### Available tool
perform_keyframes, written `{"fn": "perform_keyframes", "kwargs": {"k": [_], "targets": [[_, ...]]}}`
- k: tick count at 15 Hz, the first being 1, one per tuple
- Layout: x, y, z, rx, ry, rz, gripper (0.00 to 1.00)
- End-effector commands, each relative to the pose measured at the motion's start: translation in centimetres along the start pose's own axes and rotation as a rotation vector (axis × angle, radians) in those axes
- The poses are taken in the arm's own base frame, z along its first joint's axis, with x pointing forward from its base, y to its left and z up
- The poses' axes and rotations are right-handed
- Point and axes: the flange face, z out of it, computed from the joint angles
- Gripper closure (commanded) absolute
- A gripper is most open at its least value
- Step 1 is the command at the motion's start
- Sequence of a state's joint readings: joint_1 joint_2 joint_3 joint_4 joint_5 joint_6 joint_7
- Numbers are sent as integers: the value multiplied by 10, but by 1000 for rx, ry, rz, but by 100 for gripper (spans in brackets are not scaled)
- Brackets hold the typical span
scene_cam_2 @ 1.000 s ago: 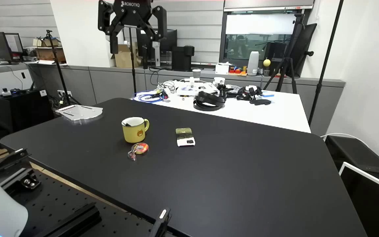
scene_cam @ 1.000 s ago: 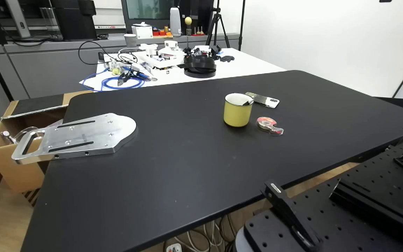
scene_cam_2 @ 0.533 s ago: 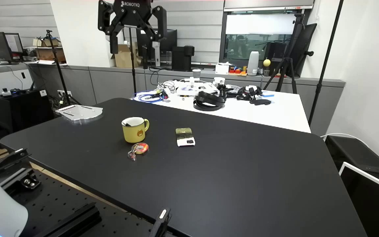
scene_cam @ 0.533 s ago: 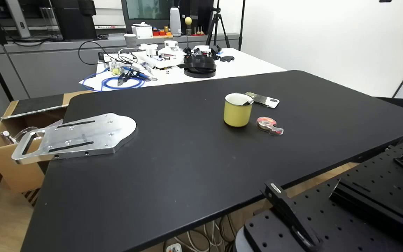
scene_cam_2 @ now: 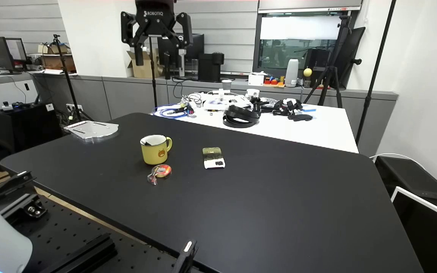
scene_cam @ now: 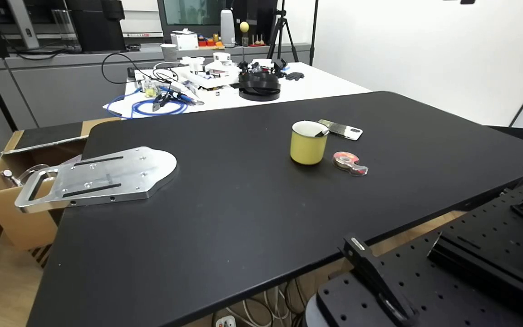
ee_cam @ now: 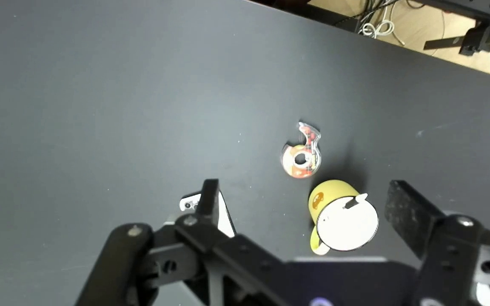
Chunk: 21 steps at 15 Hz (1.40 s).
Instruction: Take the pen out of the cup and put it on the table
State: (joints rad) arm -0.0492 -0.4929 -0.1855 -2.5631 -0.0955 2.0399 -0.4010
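Your end effector [scene_cam_2: 159,53] hangs high above the counter [scene_cam_2: 279,212] in an exterior view, its fingers [scene_cam_2: 139,56] spread wide apart. The yellow cup [scene_cam_2: 154,153] stands upright on the counter; in your wrist view it appears between the fingers, well below them. The pen [ee_cam: 351,203] leans inside the cup: the wrist view gives you its dark-and-white end across the rim, while both exterior views give you just a dark bit at the mouth. The cup's handle [ee_cam: 314,240] and printed bear face [scene_cam_2: 161,153] reach you through the wrist view and an exterior view. A tape dispenser [scene_cam: 347,160] lies just beside the cup. A phone-like slab [scene_cam_2: 214,157] lies near it, partly behind a finger in your wrist view. In an exterior view, a metal plate's [scene_cam: 107,177] cut-out grip [scene_cam: 26,193] juts past the counter's edge.
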Motion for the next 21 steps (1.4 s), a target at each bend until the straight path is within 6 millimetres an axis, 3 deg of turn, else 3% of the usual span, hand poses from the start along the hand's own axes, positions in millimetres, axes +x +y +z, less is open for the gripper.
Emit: {"fn": "perform_keyframes", "kwargs": {"k": [1,7,11,15,21], "targets": [[57,-22,7,-37,-17,85,0],[137,-82,39,-85,-97,278,0],[184,-114,69,-59,-172,257,0],[218,-122,107,-13,-255,231,0],[246,-110,161,132,-345,283,0]]}}
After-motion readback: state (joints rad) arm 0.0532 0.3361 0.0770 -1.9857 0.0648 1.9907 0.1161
